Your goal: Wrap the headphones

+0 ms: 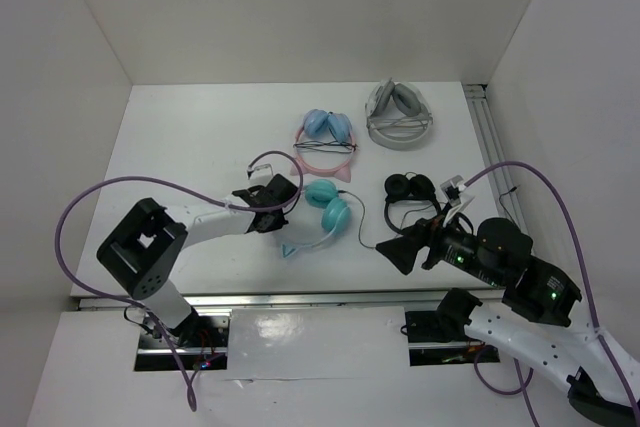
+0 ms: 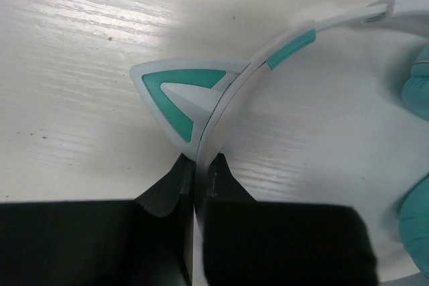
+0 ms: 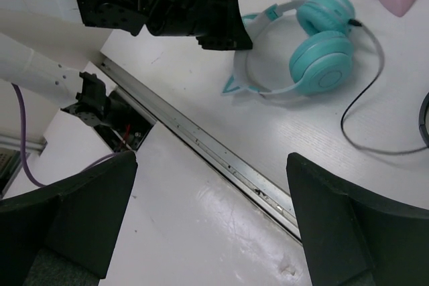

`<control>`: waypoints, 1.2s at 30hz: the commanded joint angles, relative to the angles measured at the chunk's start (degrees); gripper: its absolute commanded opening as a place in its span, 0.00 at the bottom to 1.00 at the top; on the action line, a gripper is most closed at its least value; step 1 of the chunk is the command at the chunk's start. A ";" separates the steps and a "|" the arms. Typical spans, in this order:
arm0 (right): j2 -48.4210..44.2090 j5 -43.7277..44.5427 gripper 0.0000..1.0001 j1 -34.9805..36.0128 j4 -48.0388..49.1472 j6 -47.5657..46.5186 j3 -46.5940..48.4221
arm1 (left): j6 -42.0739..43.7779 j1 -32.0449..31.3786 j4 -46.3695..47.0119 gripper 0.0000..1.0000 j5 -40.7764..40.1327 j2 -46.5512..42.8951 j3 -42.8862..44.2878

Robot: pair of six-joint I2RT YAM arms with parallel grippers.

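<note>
The teal headphones [image 1: 326,212] lie on the table's middle, cups together, headband with cat ears toward the near edge. Their thin black cable [image 3: 365,92] trails right. My left gripper [image 1: 283,209] is shut on the white-teal headband [image 2: 268,58], just below one cat ear [image 2: 177,95]; it also shows in the right wrist view [image 3: 228,28]. My right gripper [image 1: 400,255] is open and empty, hovering over the table's near edge, right of the headphones [image 3: 315,51].
Pink-banded blue-cupped cat-ear headphones [image 1: 326,142] lie behind the teal ones. Grey-white headphones [image 1: 398,117] lie at the back right. Small black headphones [image 1: 412,197] lie just beyond my right gripper. A metal rail [image 3: 201,142] runs along the table's near edge.
</note>
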 commanded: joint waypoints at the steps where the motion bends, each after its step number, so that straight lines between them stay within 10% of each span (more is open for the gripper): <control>1: 0.57 -0.04 1.00 -0.26 1.48 -1.26 2.86 | -2.40 0.13 -3.50 0.00 5.72 4.59 -3.87; 21: 0.57 -2.31 1.00 -0.79 5.16 -1.87 1.11 | -7.50 -13.93 -45.68 0.00 -9.57 -34.06 8.67; 36: 11.71 -11.82 0.91 -0.79 58.15 -15.73 -20.77 | 11.38 -0.76 -60.81 0.00 -19.24 -39.54 41.79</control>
